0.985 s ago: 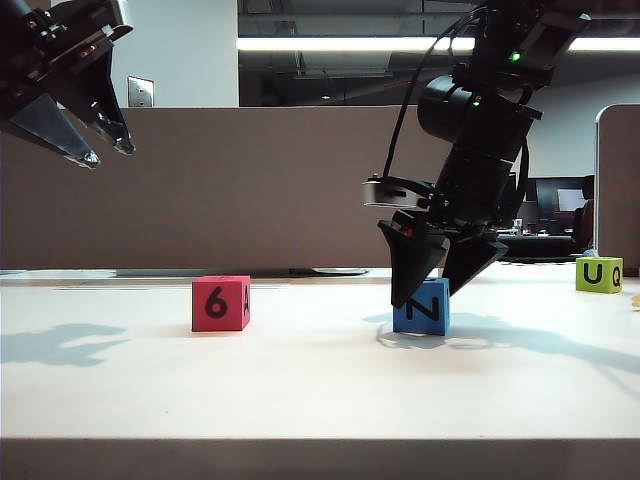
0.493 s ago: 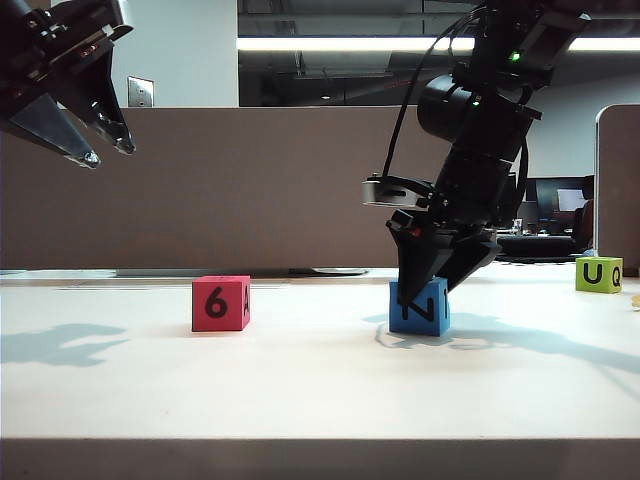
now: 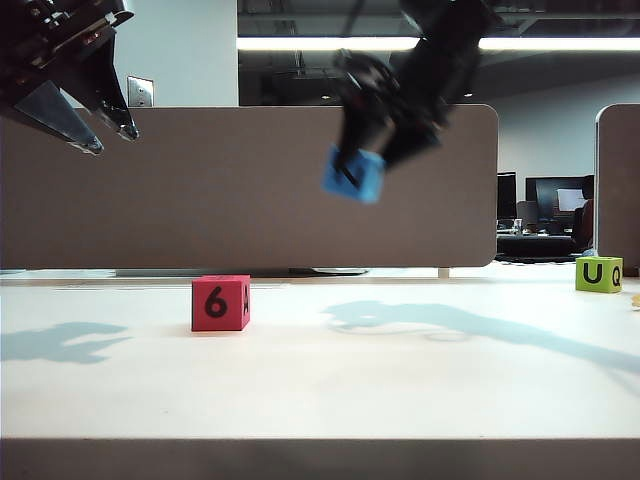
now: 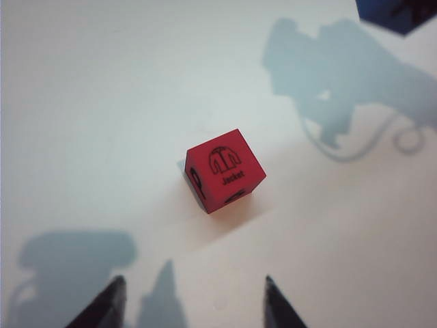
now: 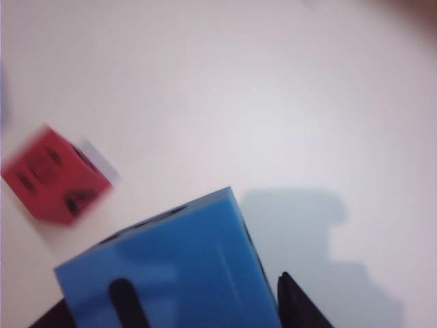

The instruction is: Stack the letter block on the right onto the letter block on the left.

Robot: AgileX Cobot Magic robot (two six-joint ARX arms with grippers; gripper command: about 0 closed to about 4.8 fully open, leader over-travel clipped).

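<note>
The blue letter block (image 3: 355, 173) hangs tilted high above the table, held in my right gripper (image 3: 372, 150), which is shut on it. In the right wrist view the blue block (image 5: 171, 266) fills the space between the jaws of the right gripper (image 5: 174, 301), with one dark fingertip (image 5: 290, 301) against its side. The red block (image 3: 220, 303), marked 6, stands on the table to the lower left of it, and also shows as the red block (image 5: 54, 178) and the red block (image 4: 224, 171). My left gripper (image 3: 108, 140) hovers open at the upper left; seen from its wrist, the left gripper (image 4: 191, 301) holds nothing.
A green block (image 3: 599, 274) lettered U and Q stands at the far right of the white table (image 3: 400, 380). A brown partition wall (image 3: 250, 190) runs along the back behind the table.
My right gripper closed on the blue block where it stood on the table, then lifted it up and to the left. The left gripper and the red block stayed put.
</note>
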